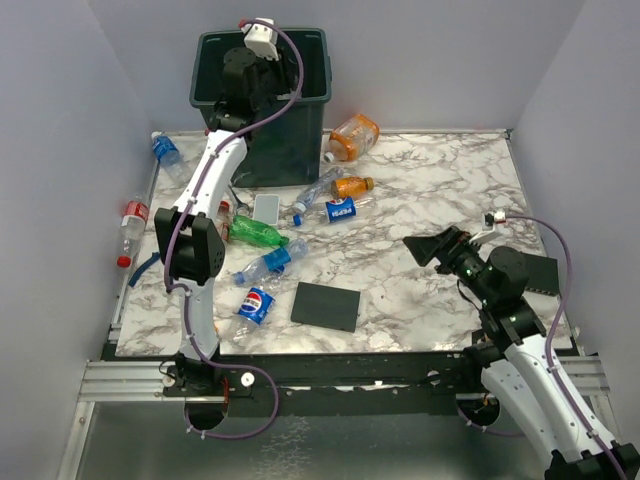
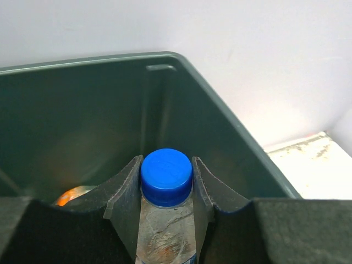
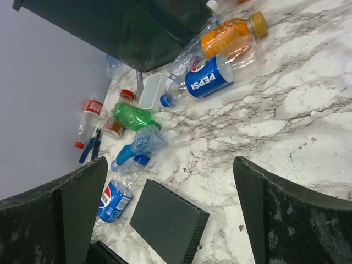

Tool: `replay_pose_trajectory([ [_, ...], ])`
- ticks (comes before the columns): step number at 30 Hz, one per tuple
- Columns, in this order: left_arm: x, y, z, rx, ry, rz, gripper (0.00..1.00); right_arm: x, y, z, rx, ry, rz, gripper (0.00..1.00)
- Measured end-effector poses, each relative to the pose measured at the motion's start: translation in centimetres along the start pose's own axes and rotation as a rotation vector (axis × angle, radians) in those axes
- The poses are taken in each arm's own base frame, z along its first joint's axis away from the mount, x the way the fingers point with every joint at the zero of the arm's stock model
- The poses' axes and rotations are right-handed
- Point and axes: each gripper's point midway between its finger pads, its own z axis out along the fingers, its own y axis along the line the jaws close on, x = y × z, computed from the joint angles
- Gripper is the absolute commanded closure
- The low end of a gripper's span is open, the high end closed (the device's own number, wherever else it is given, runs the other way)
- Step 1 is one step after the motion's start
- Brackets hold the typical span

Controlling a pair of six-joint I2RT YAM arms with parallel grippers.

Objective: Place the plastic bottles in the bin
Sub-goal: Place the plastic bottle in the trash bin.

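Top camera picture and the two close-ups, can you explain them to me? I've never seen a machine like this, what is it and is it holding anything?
It is two robot arms bolted to the near edge of a marble table. The wide picture looks down from above and behind them. The other two come from small cameras on each wrist, so the dark shapes at the bottom are that arm's own fingers. The left gripper is shut on a clear bottle with a blue cap, over the open dark green bin. The right gripper is open and empty, above the table. Scattered on the marble lie more plastic bottles: a Pepsi bottle, a green bottle, an orange bottle, plus a flat black box and blue-handled pliers.
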Motion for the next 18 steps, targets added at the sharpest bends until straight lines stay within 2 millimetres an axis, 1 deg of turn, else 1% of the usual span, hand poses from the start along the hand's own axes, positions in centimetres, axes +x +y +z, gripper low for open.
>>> replay_pose_trajectory([
  [1,0.0,-0.4,0.1,0.022,0.000,-0.005,0.38,0.0,0.0,0.1,0.001,0.002,0.000,0.00],
  [3,-0.1,-1.3,0.1,0.069,0.004,-0.014,0.07,0.2,-0.2,0.2,0.007,0.009,0.001,0.00],
  [4,-0.2,-1.7,0.1,0.086,0.005,-0.015,0.02,0.2,-0.3,0.3,0.009,0.011,0.001,0.00],
  [7,-0.3,-3.0,0.0,0.128,0.005,-0.023,0.01,-0.2,0.0,0.4,0.009,0.011,-0.007,0.00],
  [11,-0.5,-3.7,-0.1,0.140,0.002,-0.028,0.01,-0.9,0.5,0.4,-0.001,-0.002,-0.027,0.00],
  [13,-1.4,-4.1,-0.5,0.138,-0.012,-0.037,0.01,-1.2,0.7,0.3,-0.003,-0.008,-0.037,0.00],
  [15,-3.2,-4.5,-1.5,0.128,-0.039,-0.062,0.01,-1.4,0.7,0.4,0.003,-0.011,-0.042,0.00],
  [17,-6.2,-5.4,-4.1,0.124,-0.103,-0.075,0.01,-1.5,0.3,0.7,0.022,-0.009,-0.049,0.00],
  [18,-6.9,-5.7,-5.6,0.120,-0.112,-0.082,0.01,-1.4,0.0,1.0,0.039,-0.001,-0.048,0.00],
])
